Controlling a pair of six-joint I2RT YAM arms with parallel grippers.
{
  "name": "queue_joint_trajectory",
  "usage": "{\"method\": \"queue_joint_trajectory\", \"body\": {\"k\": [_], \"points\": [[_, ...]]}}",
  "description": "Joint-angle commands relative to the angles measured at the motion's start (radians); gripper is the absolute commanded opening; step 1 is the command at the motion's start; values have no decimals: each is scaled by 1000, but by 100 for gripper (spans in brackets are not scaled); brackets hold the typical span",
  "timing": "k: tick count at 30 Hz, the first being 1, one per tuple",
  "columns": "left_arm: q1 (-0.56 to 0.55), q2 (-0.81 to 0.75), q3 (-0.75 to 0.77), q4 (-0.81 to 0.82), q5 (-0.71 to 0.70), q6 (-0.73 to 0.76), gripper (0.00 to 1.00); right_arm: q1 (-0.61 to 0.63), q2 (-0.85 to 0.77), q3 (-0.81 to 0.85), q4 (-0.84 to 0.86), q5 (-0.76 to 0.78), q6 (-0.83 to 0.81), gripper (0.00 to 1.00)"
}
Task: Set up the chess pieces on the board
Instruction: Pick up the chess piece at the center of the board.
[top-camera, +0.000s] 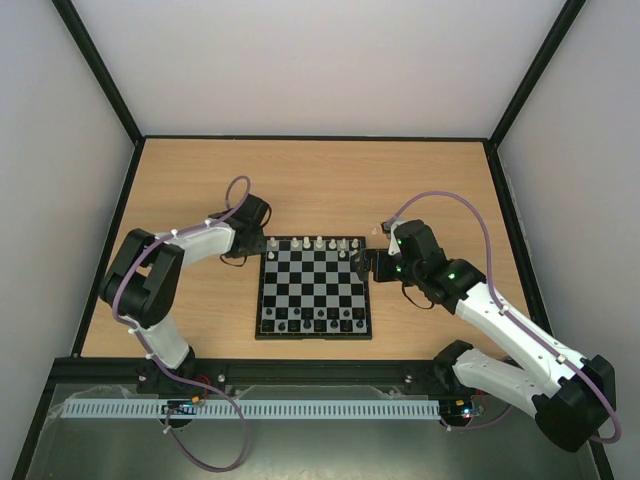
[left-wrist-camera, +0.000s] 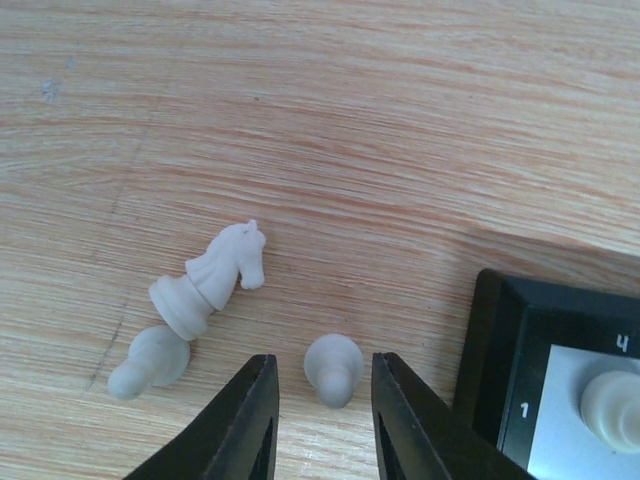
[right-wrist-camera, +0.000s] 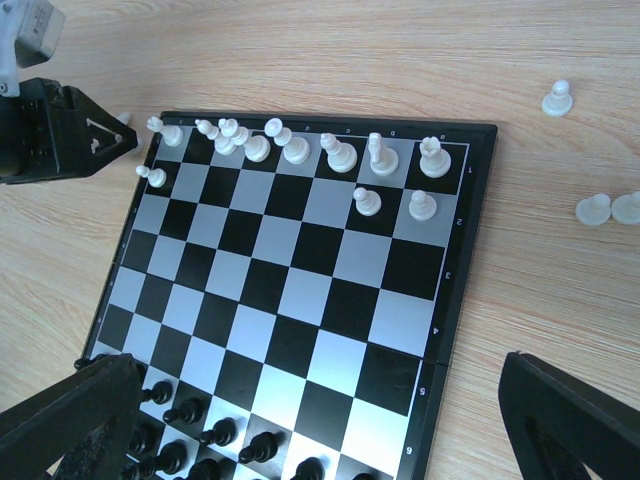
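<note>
Several chess pieces (right-wrist-camera: 340, 155) on the board (right-wrist-camera: 300, 296); left gripper (left-wrist-camera: 323, 362) open astride a pawn (left-wrist-camera: 333, 370), right gripper (right-wrist-camera: 318, 368) agape, empty.

A light wooden desk (top-camera: 320, 180) fills the enclosure, plain white walls (top-camera: 320, 60) on three sides, black frame posts (top-camera: 100, 70) rising at 10 and 2 o'clock, evenly lit throughout.

Board (top-camera: 315, 287): black and light-grey checks inside a black border.
Chess pieces (top-camera: 318, 243): whitish and plain, and you see them at the board's 12 o'clock edge in the top view.
Knight (left-wrist-camera: 215, 278) and pawn (left-wrist-camera: 333, 368): the same whitish tone.
Black pieces (top-camera: 318, 322): solid black, at the board's 6 o'clock edge.
Table (top-camera: 320, 180): light orange-brown wood grain.
Your left arm (top-camera: 195, 240) and right arm (top-camera: 500, 320): white shells with black joints.
Cable (top-camera: 445, 194): purple.
Fingers (left-wrist-camera: 245, 430) of your left gripper (left-wrist-camera: 323, 362): black.
</note>
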Motion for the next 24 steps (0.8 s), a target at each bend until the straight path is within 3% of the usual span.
{"method": "queue_joint_trajectory", "body": {"k": [1, 5, 14, 24], "points": [[10, 9, 29, -16, -25, 6, 29, 4, -15, -13, -7, -8, 7, 99], [14, 17, 36, -11, -27, 8, 28, 4, -15, -12, -7, -8, 7, 99], [16, 34, 46, -11, -20, 14, 7, 5, -18, -16, -4, -10, 7, 99], [-10, -104, 48, -111, -21, 17, 3, 5, -20, -15, -4, -11, 7, 99]]}}
